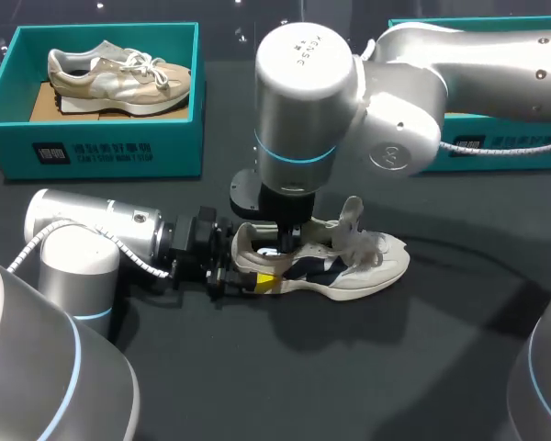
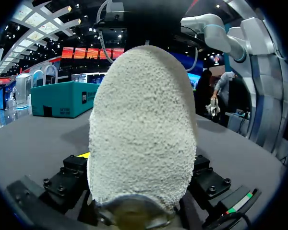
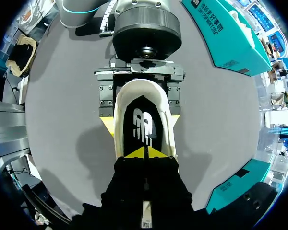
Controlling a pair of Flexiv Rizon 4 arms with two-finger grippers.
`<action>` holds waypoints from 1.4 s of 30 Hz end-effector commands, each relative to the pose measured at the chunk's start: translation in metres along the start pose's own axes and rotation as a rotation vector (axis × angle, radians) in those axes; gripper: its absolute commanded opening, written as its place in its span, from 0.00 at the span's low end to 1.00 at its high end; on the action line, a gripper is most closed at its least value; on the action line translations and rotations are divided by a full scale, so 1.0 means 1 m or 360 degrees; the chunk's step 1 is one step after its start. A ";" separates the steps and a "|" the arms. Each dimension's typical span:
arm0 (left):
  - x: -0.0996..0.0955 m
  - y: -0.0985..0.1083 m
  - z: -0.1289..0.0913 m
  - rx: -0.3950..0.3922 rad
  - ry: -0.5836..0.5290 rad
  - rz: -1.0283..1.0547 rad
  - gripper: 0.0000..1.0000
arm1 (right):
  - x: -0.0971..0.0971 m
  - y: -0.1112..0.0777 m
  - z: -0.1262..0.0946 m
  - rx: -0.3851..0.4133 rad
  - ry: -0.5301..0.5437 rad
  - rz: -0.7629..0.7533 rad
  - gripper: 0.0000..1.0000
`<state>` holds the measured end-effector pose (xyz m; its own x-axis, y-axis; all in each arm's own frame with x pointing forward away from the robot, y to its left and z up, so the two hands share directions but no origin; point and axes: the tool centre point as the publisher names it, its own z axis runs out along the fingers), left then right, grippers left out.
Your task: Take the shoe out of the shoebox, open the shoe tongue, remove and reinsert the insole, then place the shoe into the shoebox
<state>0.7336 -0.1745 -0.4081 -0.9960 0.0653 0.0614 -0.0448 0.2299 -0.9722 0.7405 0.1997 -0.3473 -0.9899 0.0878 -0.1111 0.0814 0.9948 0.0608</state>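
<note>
On a dark grey table [image 1: 257,367], a cream-white shoe [image 1: 372,266] with navy side panels stands sole-down near the middle, well in front of a teal shoebox [image 1: 101,152] holding a beige sneaker [image 1: 119,73]. The left gripper [image 1: 246,274] clamps the shoe's pebbled heel from both sides. The right gripper [image 3: 145,152] hangs over the opening, yellow tips pressed together just above the black insole [image 3: 144,125]; whether they pinch it is unclear.
</note>
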 end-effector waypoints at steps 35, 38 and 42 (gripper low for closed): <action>0.001 0.002 -0.001 -0.0001 -0.0001 0.0001 0.00 | -0.013 -0.034 0.069 -0.0062 0.0208 0.0102 0.43; 0.001 0.002 -0.001 -0.0001 -0.0001 0.0001 0.00 | -0.008 -0.032 0.074 -0.0071 0.0249 0.0100 0.35; 0.001 0.002 -0.001 -0.0001 -0.0001 0.0001 0.00 | 0.002 -0.029 0.079 -0.0077 0.0297 0.0101 0.00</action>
<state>0.7337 -0.1741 -0.4089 -0.9959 0.0656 0.0624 -0.0457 0.2303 -0.9721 0.7501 0.1672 -0.4056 -0.9880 0.1395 0.0658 0.1463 0.9829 0.1121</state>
